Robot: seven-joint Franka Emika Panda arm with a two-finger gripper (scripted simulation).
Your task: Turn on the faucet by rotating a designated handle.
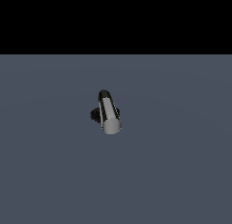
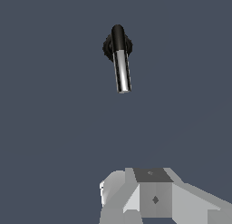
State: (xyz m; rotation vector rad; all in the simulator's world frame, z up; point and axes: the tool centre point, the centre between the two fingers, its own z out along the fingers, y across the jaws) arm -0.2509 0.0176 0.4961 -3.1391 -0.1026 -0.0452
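Observation:
The faucet [image 1: 96, 115] is small and stands on the flat grey floor, its black base partly hidden behind the handle [image 1: 108, 110]. This grey metallic bar points toward the exterior camera and shows its flat round end. In the wrist view the faucet base [image 2: 107, 47] lies well away from me, and the handle [image 2: 121, 72] runs from a black elbow toward my side. Only the white-grey body of my gripper [image 2: 154, 197] shows at the picture's edge, apart from the faucet. Its fingertips are not visible. The gripper is out of the exterior view.
A plain dark grey floor [image 1: 181, 173] surrounds the faucet on all sides. A black background fills the upper part of the exterior view.

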